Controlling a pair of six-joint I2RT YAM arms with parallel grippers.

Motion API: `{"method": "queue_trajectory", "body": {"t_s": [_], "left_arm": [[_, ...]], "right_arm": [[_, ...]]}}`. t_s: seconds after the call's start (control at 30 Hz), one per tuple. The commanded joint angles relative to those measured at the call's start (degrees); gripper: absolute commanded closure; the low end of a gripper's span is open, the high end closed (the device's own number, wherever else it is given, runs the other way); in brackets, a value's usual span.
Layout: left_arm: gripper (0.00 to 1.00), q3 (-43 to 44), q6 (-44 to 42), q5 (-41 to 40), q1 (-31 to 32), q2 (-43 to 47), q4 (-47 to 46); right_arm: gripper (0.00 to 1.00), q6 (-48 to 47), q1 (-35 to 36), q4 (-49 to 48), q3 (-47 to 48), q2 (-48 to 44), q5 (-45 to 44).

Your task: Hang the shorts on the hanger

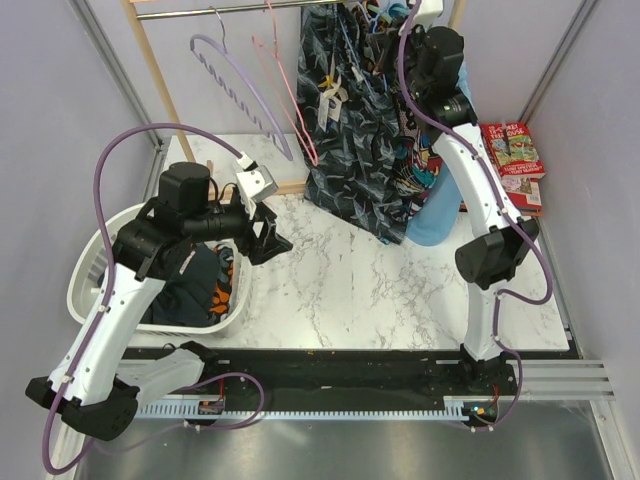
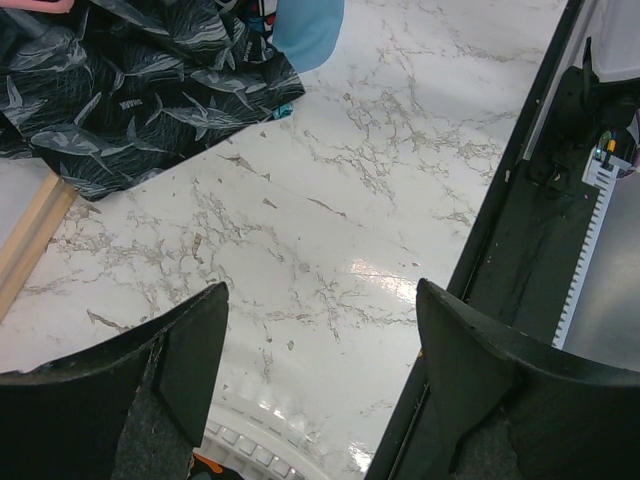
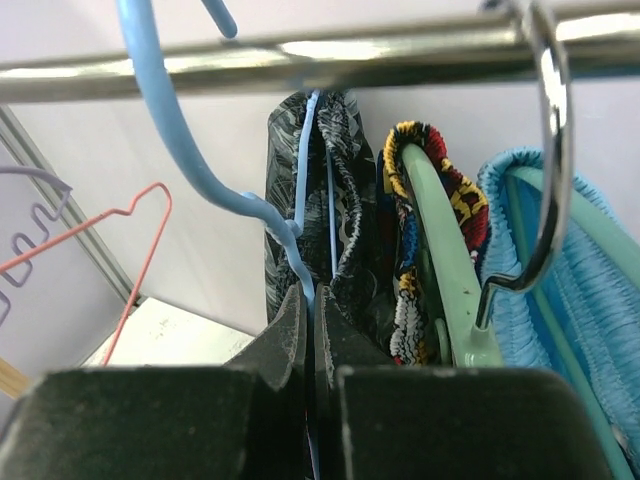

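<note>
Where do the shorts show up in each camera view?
Top external: the shorts hang at top centre.
Left wrist: top left corner.
Right wrist: centre, draped on the hanger above the shut right gripper.
Shared landmark: the light-blue garment, to their right in every view.

Shorts (image 1: pixel 345 130) hang from rail (image 1: pixel 200 12); right arm (image 1: pixel 470 170) reaches up beside them.
</note>
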State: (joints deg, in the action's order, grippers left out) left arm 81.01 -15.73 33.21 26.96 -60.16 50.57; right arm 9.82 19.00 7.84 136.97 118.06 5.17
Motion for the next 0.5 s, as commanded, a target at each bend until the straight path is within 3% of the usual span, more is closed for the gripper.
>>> {"method": "queue_trajectory", "body": {"t_s": [0.0, 0.23, 0.33, 0.37, 0.47], "left_arm": [[0.18, -0.24, 0.43, 0.98, -0.42, 0.31, -1.35], [0.18, -0.77, 0.43, 0.89, -0.42, 0.31, -1.17], [0.18, -1.12, 1.39, 0.1, -0.5, 0.31, -1.17], [0.17, -1.21, 1.57, 0.1, -0.85, 0.39, -0.91], [0.16, -1.03, 3.15, 1.68, -3.04, 0.4, -1.17]], "right_arm": [[1.0, 0.02, -0.2, -3.62, 2.69, 1.29, 0.45], [1.0, -0.07, -0.2, -0.19, 1.9, 1.12, 2.74], [0.69, -0.24, -0.28, 0.34, -0.2, -1.33, 4.05], [0.51, -0.16, -0.2, 0.34, -1.51, -2.12, 4.67], [0.32, -0.33, -0.2, 0.78, -3.98, -5.73, 5.11]]}}
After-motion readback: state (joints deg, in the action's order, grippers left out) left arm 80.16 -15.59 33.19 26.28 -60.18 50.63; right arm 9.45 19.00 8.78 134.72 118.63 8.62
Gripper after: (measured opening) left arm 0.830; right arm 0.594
